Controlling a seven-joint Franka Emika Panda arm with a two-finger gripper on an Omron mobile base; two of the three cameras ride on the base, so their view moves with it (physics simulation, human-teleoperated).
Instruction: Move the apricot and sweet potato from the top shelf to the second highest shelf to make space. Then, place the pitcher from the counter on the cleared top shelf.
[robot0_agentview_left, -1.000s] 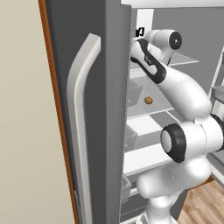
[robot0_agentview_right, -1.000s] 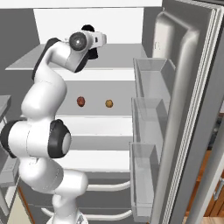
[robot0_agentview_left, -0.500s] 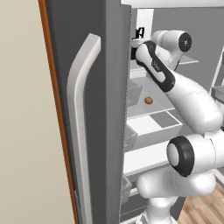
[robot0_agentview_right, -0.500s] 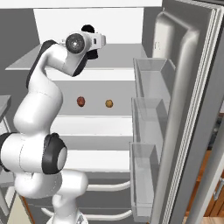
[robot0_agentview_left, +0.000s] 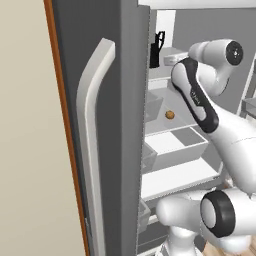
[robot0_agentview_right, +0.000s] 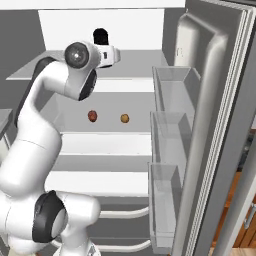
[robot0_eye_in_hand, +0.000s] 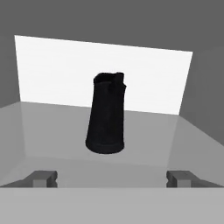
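**Pitcher standing on the top shelf, tool spread wide in front of it**

In the hand view, the tool (robot0_eye_in_hand: 112, 179) is nearest: its two dark fingertips (robot0_eye_in_hand: 41, 178) sit far apart at about 7 and 5 o'clock, wide open and holding nothing. Beyond the gap between them, toward 12 o'clock, the pitcher (robot0_eye_in_hand: 106, 114) stands upright on the top shelf (robot0_eye_in_hand: 175, 140), clear of both tips, with the white back wall of the fridge behind it.

In the right base view, the white arm (robot0_agentview_right: 37, 145) rises from 7 o'clock and bends up to the top shelf (robot0_agentview_right: 135, 56), where the hand is level with the shelf. The black top of the pitcher (robot0_agentview_right: 100, 36) shows just behind the hand, at about 11 o'clock. One level down, on the second highest shelf (robot0_agentview_right: 135, 125), the sweet potato (robot0_agentview_right: 93, 116) and the apricot (robot0_agentview_right: 124, 118) lie side by side and apart, the sweet potato toward 9 o'clock of the apricot. The open fridge door (robot0_agentview_right: 220, 125) with its grey bins (robot0_agentview_right: 172, 90) stands at 3 o'clock.

In the left base view, the other fridge door (robot0_agentview_left: 100, 125) with its long pale handle (robot0_agentview_left: 92, 135) is closest, at 9 o'clock. Past its edge the apricot (robot0_agentview_left: 170, 114) rests on the second highest shelf (robot0_agentview_left: 175, 122), and higher, at 1 o'clock, the pitcher (robot0_agentview_left: 158, 49) stands on the top shelf (robot0_agentview_left: 172, 52) beside the arm's wrist.
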